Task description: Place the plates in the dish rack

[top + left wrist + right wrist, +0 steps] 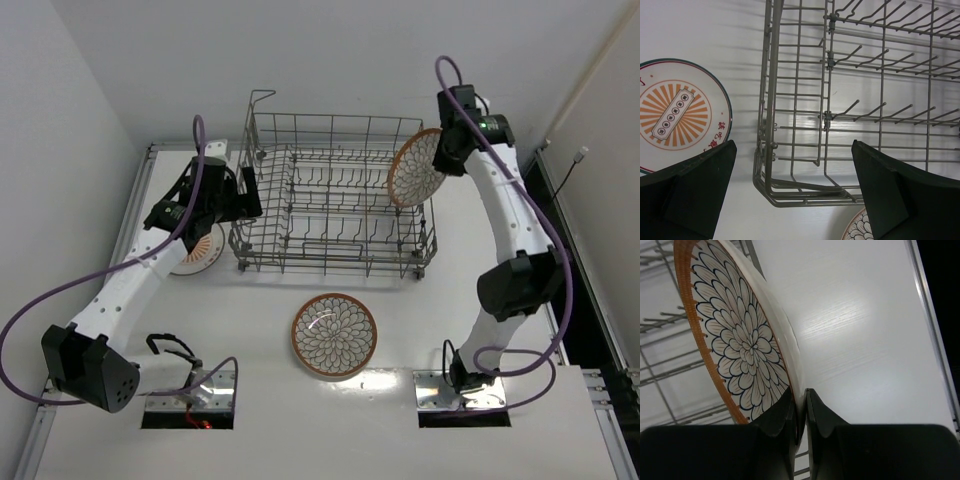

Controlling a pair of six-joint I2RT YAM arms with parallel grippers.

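While the right gripper (800,401) is pinched tight on the rim of a floral plate (740,340), that plate stands on edge, tilted, at the right end of the dish rack (330,262). Its patterned face, dark-outlined petals inside an orange-brown border, is turned toward the rack's inside, and its plain white back faces away from the rack. From above, the plate overlaps the rack's right wall near the far corner; whether it touches the wire cannot be told.

A left gripper (793,146) hangs at the rack's left end with its jaws spread wide and nothing between them. Just left of the rack a sunburst plate (680,115) lies flat and face up on the white worktop (450,300), orange rays around a central panel, partly hidden under the left arm in the overhead view.

Another floral plate (334,335) lies flat and face up on the worktop on the near side of the rack, apart from it. Upright tines line the grey wire rack, and no plate sits between them.
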